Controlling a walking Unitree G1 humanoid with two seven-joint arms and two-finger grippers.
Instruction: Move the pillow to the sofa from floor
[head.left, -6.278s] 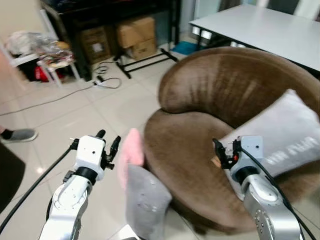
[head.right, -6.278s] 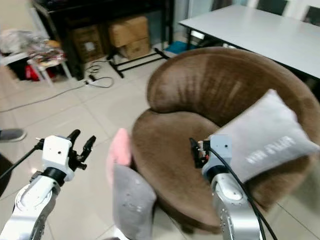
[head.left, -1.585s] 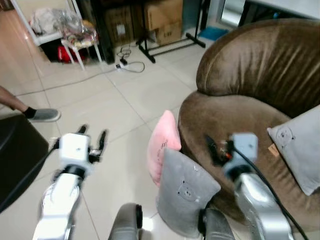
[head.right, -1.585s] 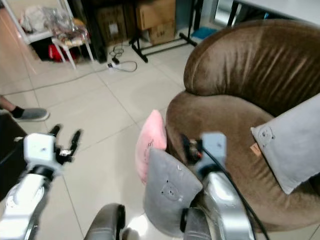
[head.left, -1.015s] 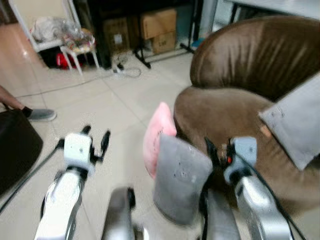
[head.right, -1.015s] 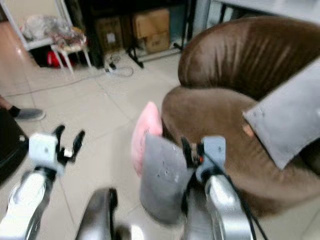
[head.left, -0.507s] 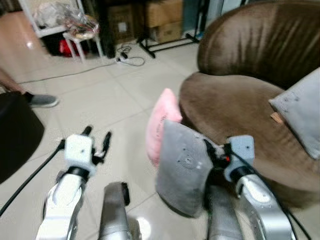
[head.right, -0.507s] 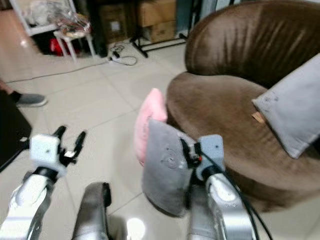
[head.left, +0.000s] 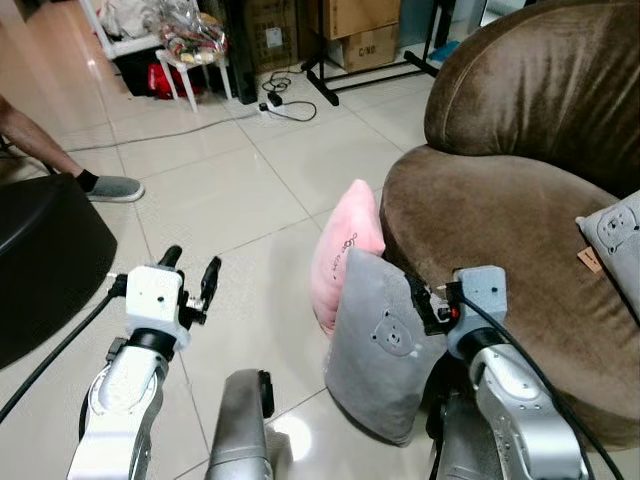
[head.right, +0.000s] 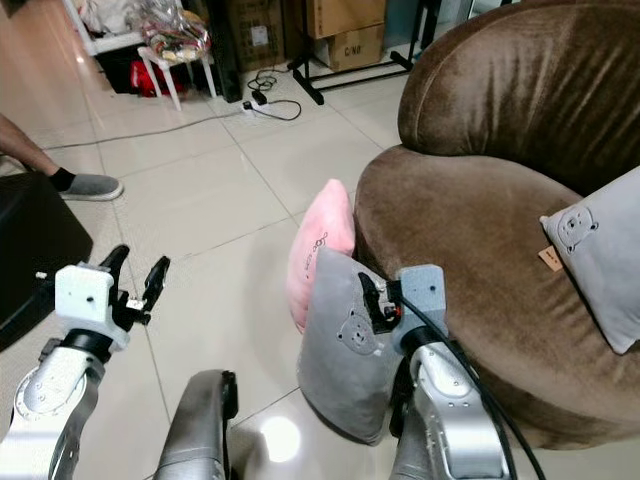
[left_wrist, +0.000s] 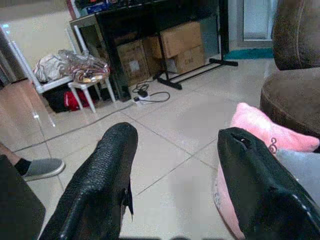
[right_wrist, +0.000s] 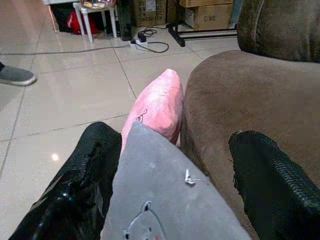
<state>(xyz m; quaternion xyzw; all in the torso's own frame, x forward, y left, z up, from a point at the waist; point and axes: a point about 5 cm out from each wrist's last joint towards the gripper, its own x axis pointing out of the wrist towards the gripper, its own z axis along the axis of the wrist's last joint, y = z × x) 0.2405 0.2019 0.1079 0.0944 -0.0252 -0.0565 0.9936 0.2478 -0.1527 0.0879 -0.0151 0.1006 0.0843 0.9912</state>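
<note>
Right wrist view puts the right pincer nearest of all, its two black fingers spread wide on either side of the top edge of the grey pillow, which has a little bear printed on it; I cannot tell whether the pads actually touch the fabric. That grey pillow stands upright on the tiled floor, leaning against the front of the brown sofa. Just behind it, touching it, a pink pillow also stands on end against the sofa's rounded base. Off to the robot's left, the left pincer is held over bare tiles with its fingers apart and nothing between them. On the sofa seat, at the right edge, lies another grey bear pillow, propped against the backrest. To the far left a person's foot in a grey shoe rests on the floor beside a dark rounded object. Farthest back, cardboard boxes sit under a dark shelf, near a small white stool piled with bags and a cable on the tiles.
</note>
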